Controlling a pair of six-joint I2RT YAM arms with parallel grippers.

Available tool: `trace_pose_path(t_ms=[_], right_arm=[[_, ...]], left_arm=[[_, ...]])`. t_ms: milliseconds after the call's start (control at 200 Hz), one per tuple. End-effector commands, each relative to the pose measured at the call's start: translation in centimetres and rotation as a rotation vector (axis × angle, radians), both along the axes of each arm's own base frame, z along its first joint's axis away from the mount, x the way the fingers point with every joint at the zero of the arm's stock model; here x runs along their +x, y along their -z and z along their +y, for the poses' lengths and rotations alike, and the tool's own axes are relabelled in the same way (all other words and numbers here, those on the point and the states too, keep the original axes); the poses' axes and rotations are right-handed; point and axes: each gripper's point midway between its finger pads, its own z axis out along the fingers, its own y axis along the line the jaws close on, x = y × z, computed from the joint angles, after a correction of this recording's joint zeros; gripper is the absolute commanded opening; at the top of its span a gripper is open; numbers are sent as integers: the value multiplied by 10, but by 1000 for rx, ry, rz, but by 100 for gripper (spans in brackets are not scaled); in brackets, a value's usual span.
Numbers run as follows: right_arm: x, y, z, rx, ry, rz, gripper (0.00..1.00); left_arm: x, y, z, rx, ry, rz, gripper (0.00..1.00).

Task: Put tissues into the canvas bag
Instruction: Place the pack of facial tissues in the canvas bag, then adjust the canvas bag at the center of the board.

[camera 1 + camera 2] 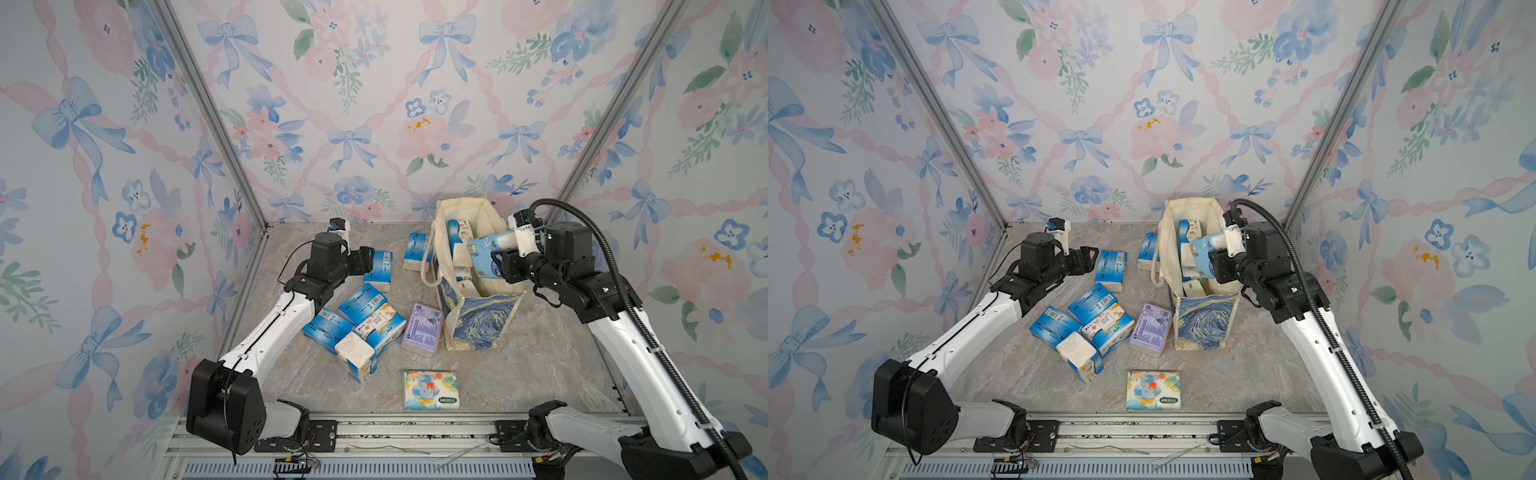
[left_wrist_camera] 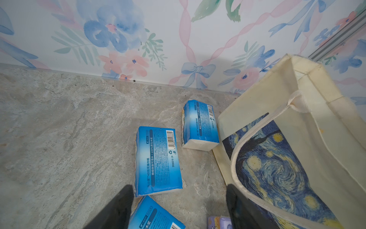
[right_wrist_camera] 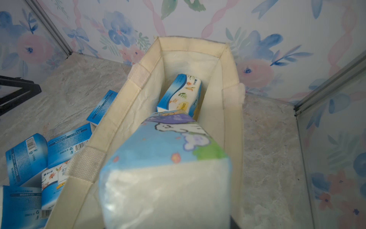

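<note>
Over the open bag (image 1: pixel 478 324) the right fingers (image 1: pixel 500 259) clamp a cartoon pack (image 1: pixel 482 249), a few packs (image 3: pixel 182 91) lying inside; roughly eight more wait on the surface (image 1: pixel 540 353), left fingers (image 2: pixel 116 204) apart beside one.

Both top views looked down from high at the front over the whole table (image 1: pixel 519 374) toward the back wall (image 1: pixel 374 124), nearly alike; left wrist view sat low, close to blue packs (image 2: pixel 158 160) beside the bag (image 2: pixel 287 168); right wrist view peered close into that bag past the cartoon pack (image 3: pixel 168 150).
</note>
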Motion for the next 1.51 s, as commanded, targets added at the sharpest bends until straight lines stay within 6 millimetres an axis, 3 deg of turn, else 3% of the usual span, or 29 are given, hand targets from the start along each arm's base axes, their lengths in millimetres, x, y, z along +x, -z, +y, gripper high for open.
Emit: trace_pose_path(t_ms=[0,330,585,785,1010,1215,1345,1500], right_arm=[[-2,12,8,15,-35,90,46],[18,56,9,-86,-38,241,47],[25,63,9,-106,-34,258,61],[26,52,10,-78,-31,206,72],[19,19,14,22,-50,93,81],[17,-8,-6,77,32,-29,83],[20,-15,-35,71,157,-90,82],[21,-10,-60,97,243,-89,77]], left_arm=[[-1,-3,-5,-6,15,12,76],[1,2,-4,8,13,24,76],[3,7,-6,11,20,38,76],[4,10,-8,12,23,45,77],[5,8,-8,13,28,44,77],[5,7,-11,5,40,48,77],[4,-4,-33,-35,114,39,76],[-1,-29,-79,-78,245,-12,75]])
